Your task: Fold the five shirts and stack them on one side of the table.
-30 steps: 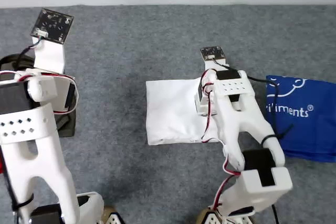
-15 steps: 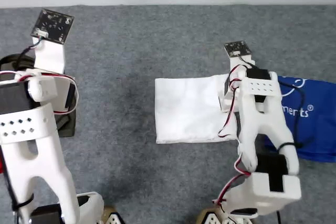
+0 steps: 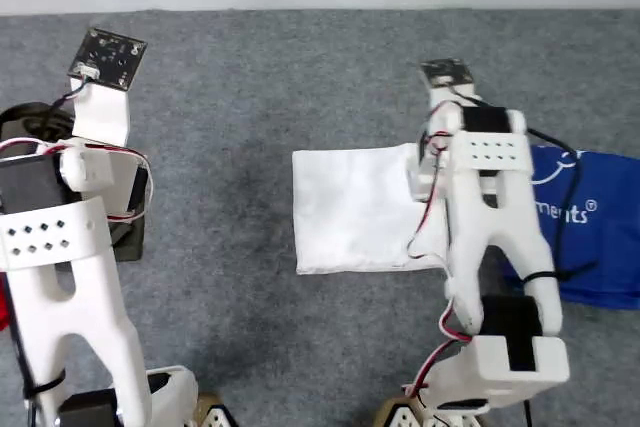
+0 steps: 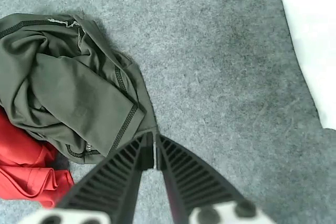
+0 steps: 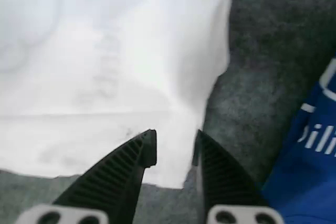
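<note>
1. the white shirt (image 3: 355, 209) lies folded flat in a neat square near the middle of the grey table (image 3: 250, 77).
2. the right claw (image 5: 175, 141) hangs over the white shirt's edge, on the side near the blue shirt (image 3: 590, 237). its two fingers are a little apart. white cloth shows in the gap, and the claw has hold of nothing.
3. the blue shirt lies flat just beside the white one, and part of it is hidden under the right arm (image 3: 490, 207). i cannot tell if the two shirts touch.
4. the left claw (image 4: 156, 142) is squeezed tight with nothing in it. it is over bare table, right at the edge of the green shirt (image 4: 68, 82).
5. the green shirt is a crumpled heap, well apart from the white one. the red shirt (image 4: 26, 171) is bunched up against it.
</note>
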Controlling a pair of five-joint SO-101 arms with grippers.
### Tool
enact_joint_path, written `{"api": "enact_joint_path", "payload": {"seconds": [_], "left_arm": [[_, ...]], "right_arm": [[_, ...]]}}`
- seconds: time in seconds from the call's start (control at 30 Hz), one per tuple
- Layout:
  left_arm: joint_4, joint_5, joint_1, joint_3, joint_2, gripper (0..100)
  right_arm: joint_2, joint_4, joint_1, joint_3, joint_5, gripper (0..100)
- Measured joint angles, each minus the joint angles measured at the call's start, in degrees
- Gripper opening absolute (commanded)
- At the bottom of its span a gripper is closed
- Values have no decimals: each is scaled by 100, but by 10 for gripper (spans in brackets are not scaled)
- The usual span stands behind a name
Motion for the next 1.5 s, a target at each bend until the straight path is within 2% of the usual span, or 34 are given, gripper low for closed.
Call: {"api": "enact_joint_path", "payload": {"seconds": [0.13,0.27,0.43,0.57,0.67,0.8,1.03,1.13,1.43,1.5], "left_arm": [[0,0,0,0,0,16],[0,0,0,0,0,16],[0,0,0,0,0,16],[0,0,0,0,0,16],[0,0,0,0,0,16],[0,0,0,0,0,16],[0,0,0,0,0,16],[0,0,0,0,0,16],[0,0,0,0,0,16],[0,0,0,0,0,16]], "right_arm": [[0,-149,-193,-26,0,13],[158,-905,0,-26,9,9],[1055,-1837,475,-26,299,9],[1802,-2295,545,-62,396,9],[1758,-1802,457,-527,396,13],[1512,-589,62,-1037,299,31],[1292,818,-229,-1310,-492,310],[1292,923,-246,-1310,-914,351],[2004,422,-255,-1310,-1503,348],[2321,273,-255,-1310,-1582,308]]}}
